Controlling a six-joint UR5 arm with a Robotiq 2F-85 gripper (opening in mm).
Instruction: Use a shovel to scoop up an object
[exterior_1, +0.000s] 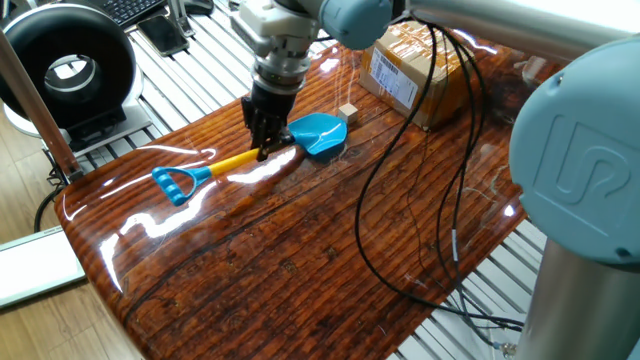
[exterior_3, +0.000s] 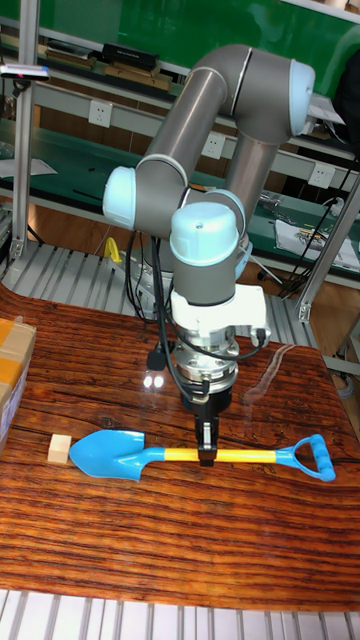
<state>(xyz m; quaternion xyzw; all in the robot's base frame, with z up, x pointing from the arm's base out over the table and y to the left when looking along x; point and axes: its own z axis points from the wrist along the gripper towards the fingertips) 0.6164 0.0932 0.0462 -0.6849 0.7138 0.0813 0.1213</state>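
Tall fixed view: claw (exterior_3: 206, 452) grips shovel (exterior_3: 180, 454) shaft, blade tip touching cube (exterior_3: 60, 449).
Keep blade flat on bench (exterior_3: 180, 540); push steadily under cube.

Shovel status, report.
Gripper shut on blue-bladed yellow-shafted toy shovel. Blade tip at small tan wooden cube. Brown cardboard box behind, clear.

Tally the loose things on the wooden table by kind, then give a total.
Shovel: 1
Wooden cube: 1
Cardboard box: 1
Total: 3
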